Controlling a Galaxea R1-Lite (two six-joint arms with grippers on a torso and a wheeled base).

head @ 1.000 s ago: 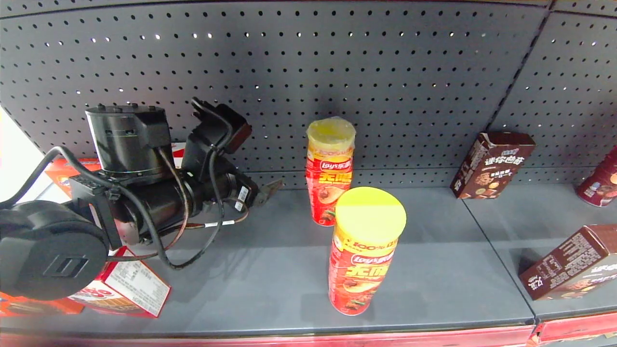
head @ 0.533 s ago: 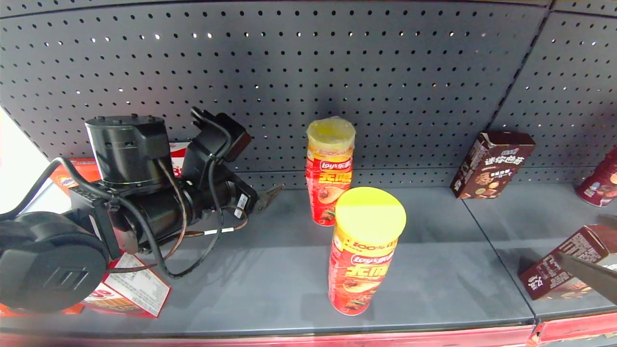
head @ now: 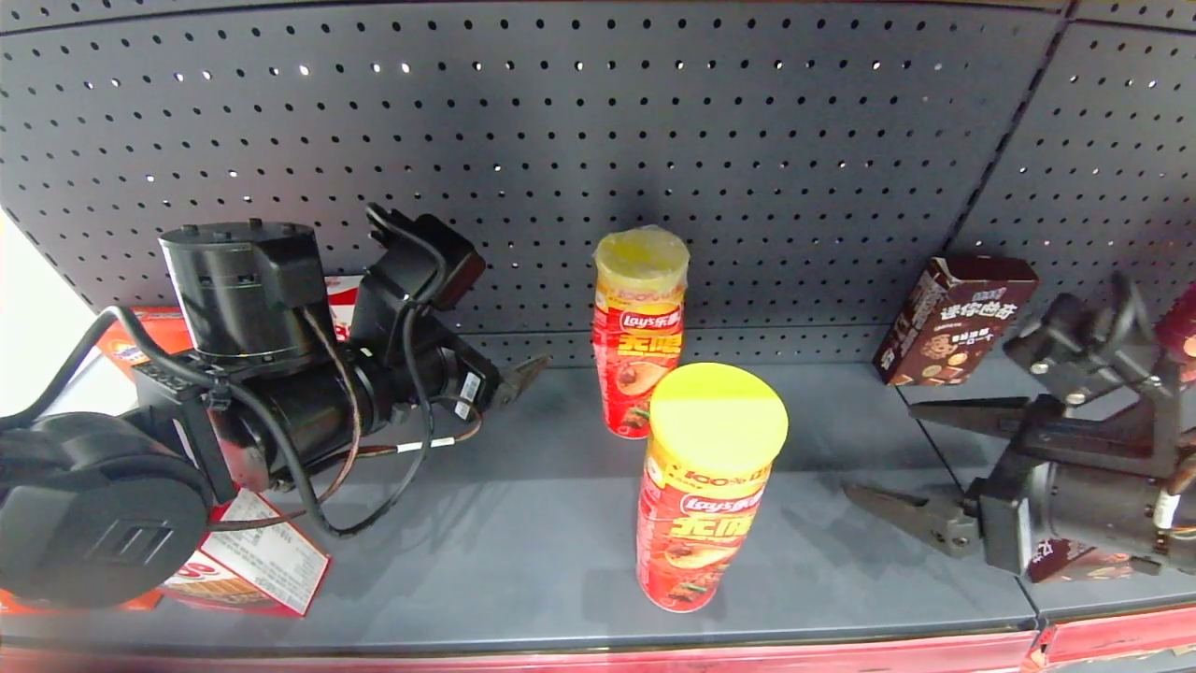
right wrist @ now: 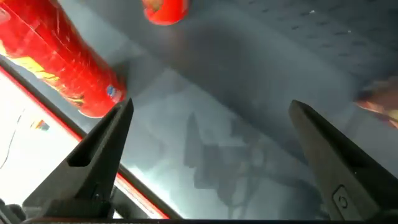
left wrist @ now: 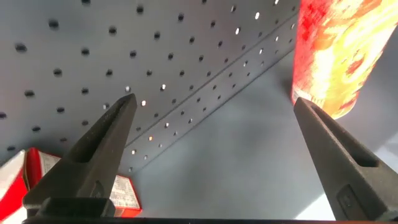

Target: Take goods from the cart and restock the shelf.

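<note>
Right gripper [head: 883,449]: empty, jaws wide apart, tips aimed at the front chip can [head: 705,505]. That can stands upright on the shelf [head: 523,542], a little ahead of the tips and not touching them. I judge its vertical axis suits a side grasp. Left gripper [left wrist: 212,106]: also spread and empty, with the back chip can [head: 638,336] ahead of it, nearer.

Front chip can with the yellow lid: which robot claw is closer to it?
Right. The right gripper sits open just beside the front can; the left gripper is farther back, near the pegboard.
</note>
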